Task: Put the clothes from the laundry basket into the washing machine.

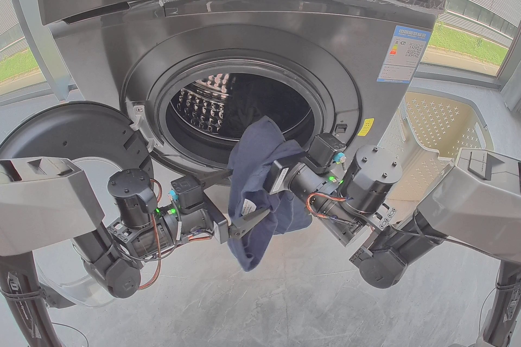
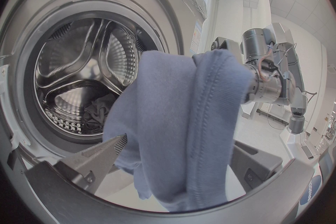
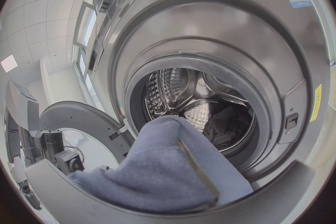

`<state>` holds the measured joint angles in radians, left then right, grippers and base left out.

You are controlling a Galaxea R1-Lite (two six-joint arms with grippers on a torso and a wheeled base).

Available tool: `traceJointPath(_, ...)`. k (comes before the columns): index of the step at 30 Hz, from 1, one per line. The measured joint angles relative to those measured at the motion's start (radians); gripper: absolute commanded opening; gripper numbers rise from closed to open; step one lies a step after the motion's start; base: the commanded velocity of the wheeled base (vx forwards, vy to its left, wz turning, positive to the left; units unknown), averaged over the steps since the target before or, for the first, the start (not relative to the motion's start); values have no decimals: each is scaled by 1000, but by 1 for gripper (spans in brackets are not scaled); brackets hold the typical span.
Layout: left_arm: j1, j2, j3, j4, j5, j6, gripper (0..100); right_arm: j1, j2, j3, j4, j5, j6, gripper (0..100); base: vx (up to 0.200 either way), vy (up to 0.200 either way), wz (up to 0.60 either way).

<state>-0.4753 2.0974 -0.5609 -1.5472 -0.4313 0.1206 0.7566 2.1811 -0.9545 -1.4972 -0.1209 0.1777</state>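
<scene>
At 6 o'clock of the drum (image 1: 228, 104) mouth, head view: one navy garment (image 1: 260, 185), draped over the right gripper (image 3: 183, 149) and hanging clear of the floor, top fold just at the rim, not yet inside. Pinched by that gripper, judging from one finger (image 3: 199, 175) pressed down on the cloth in the right wrist view; second finger hidden under the fabric.

Over at 7 o'clock of the mouth, left gripper (image 1: 248, 192), fingers spread wide, lower half of the garment hanging between them, no squeeze on it.

Done so far, as a judgement: washing machine (image 1: 260, 33) ready, its door (image 1: 70, 131) swung fully open at 9 o'clock; one dark heap of clothes (image 2: 96, 114) already lying low in the drum, number of pieces impossible to tell. Off at 3 o'clock of the machine, laundry basket (image 1: 434, 126), no clothes to be seen against the walls that show; lower part hidden behind the right arm, so cannot rule out a last piece there.

Left to do: carry the navy garment past the rim, let go, draw both arms back, then look into the basket again. Probably late in the task, perhaps the last item.

Counted: one washing machine, one drum, one door, one laundry basket, one navy garment in hand, one dark heap inside, two grippers.
</scene>
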Motion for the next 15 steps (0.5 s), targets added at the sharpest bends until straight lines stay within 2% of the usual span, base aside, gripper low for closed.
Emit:
traceJointPath(10, -15, 82, -73, 0, 12, -7, 100, 45, -7, 1, 5, -3, 1, 0, 0, 0, 0)
traceJointPath(15, -10, 122, -109, 0, 22, -7, 100, 57, -12, 0, 12, -19, 1, 0, 0, 0, 0)
